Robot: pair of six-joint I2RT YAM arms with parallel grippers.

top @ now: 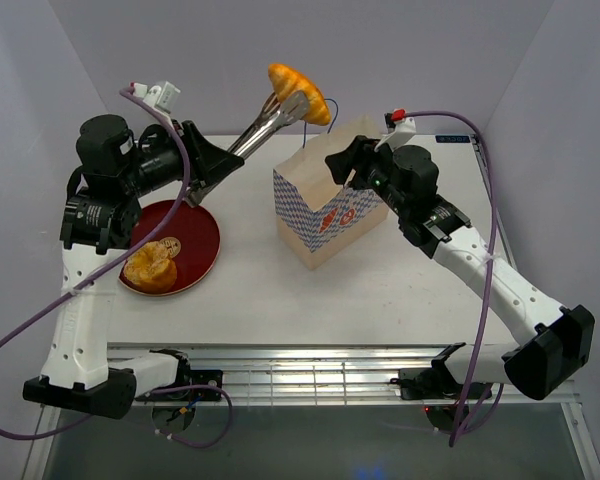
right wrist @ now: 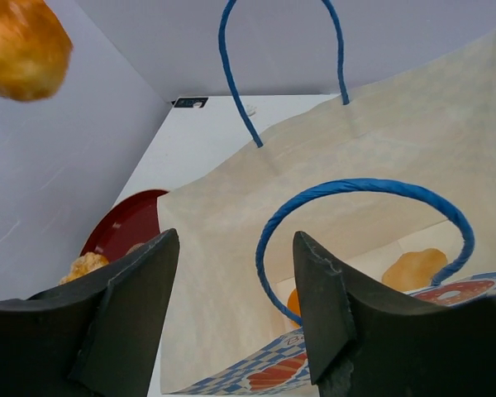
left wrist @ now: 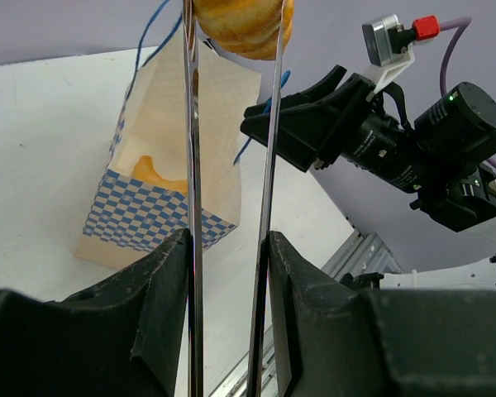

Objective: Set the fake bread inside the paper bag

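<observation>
Left wrist: left end effector tight around tongs, croissant at tips

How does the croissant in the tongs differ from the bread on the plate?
The croissant hangs in the air, pinched by the tongs; the plate bread lies on the red plate. The croissant is long and ridged; the plate bread is rounder. Both are golden-orange.
</observation>
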